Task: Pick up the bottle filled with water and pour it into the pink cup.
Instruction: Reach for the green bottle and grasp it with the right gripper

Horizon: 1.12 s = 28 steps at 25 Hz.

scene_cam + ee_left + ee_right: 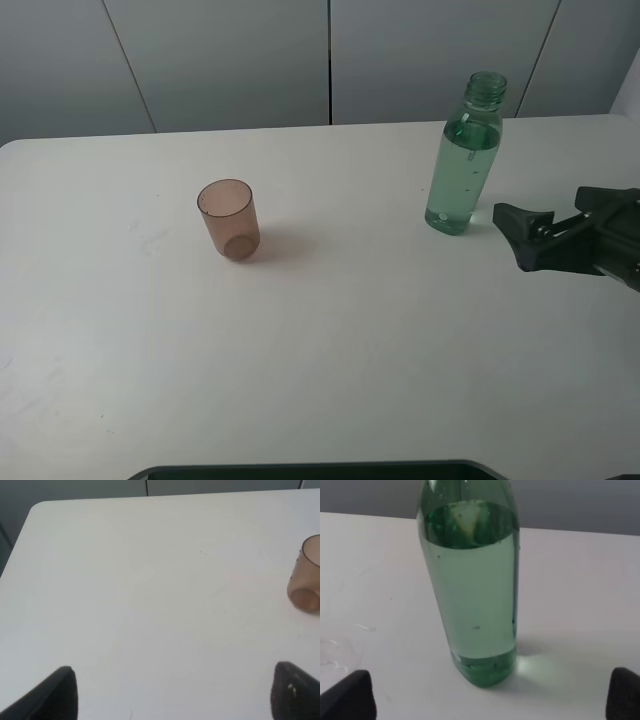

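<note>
the white table (330, 350) carries two things. the bottle (464, 160) stands upright toward 2 o'clock in the high view, water up to its shoulder. the right gripper (512, 238) hovers just beside it at its 4 o'clock, fingers wide apart, empty: the approach step, i judge. next it must slide in until the body sits between the fingers, then close. the pink cup (229, 220) stands well apart at the bottle's 9 o'clock. only the wrist views show the bottle centred ahead, and the left gripper (177, 692), fingers also apart.
</note>
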Each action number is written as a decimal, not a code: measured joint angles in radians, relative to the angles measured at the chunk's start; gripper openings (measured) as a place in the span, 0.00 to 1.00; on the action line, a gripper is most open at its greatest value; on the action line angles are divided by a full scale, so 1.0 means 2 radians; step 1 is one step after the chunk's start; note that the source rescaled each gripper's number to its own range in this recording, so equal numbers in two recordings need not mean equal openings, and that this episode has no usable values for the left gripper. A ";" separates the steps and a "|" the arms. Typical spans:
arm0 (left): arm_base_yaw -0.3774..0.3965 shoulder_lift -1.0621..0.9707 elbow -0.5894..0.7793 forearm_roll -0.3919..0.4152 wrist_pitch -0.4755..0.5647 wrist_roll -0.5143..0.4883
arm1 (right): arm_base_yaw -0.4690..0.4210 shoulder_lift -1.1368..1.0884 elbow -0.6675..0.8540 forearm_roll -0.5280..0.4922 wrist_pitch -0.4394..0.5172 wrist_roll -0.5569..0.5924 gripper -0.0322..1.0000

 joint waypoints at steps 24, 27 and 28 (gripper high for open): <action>0.000 0.000 0.000 0.000 0.000 0.000 | 0.038 0.152 -0.108 0.032 -0.015 -0.026 1.00; 0.000 0.000 0.000 0.000 0.000 0.000 | 0.039 0.167 -0.121 0.032 -0.017 -0.025 1.00; 0.000 0.000 0.000 0.000 0.000 0.000 | 0.039 0.170 -0.123 0.032 -0.017 -0.024 1.00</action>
